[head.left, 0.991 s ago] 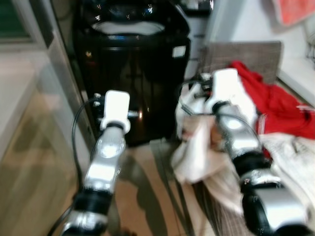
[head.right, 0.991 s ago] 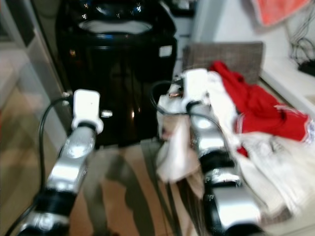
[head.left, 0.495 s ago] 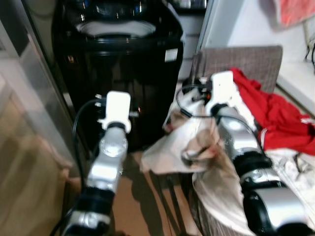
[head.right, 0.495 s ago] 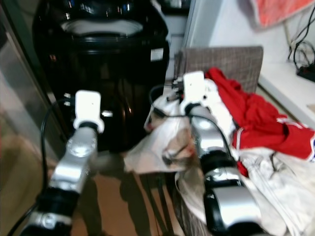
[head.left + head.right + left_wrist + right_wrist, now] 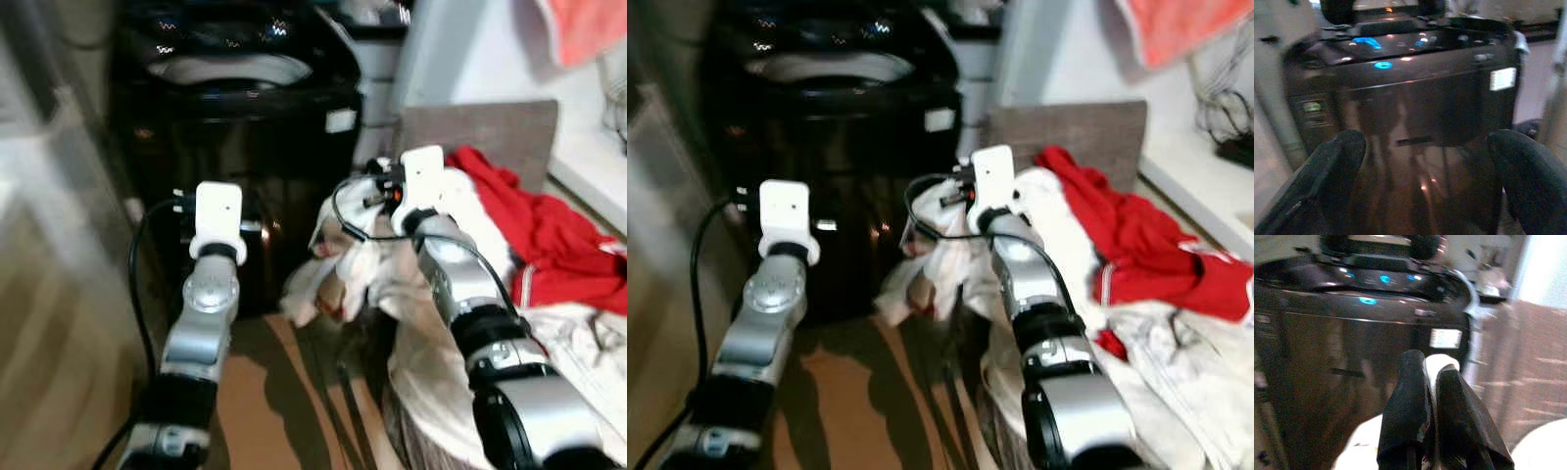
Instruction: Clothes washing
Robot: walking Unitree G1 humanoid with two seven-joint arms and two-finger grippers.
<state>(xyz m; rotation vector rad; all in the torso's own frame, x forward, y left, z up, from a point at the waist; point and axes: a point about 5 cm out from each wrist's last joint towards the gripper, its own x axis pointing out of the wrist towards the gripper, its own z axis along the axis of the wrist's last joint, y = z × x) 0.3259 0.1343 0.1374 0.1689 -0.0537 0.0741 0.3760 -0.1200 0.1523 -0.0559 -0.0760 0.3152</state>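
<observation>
- White cloth point(image 5: 338, 264), a crumpled garment, hangs in the air in front of the lower right corner of the washing machine point(image 5: 245, 147), beside the edge of the chair; its loose folds droop toward the floor point(image 5: 265, 392)
- the right gripper point(image 5: 1431, 382) has its two black fingers pressed together on a fold of that cloth; white fabric shows between and below the fingers in the right wrist view
- the right arm point(image 5: 451, 284) reaches forward from the chair side, with a black cable looping by its wrist
- the left gripper point(image 5: 1425, 156) is spread wide with nothing between its fingers, facing the glossy black front of the washing machine; its arm is stretched out toward the machine
- the washing machine is a black top-loader with its top open, and the pale rim of the tub shows in the opening
- a brown chair point(image 5: 480, 127) stands just right of the machine, heaped with a red garment point(image 5: 549, 225) and pale laundry point(image 5: 1156, 352).
</observation>
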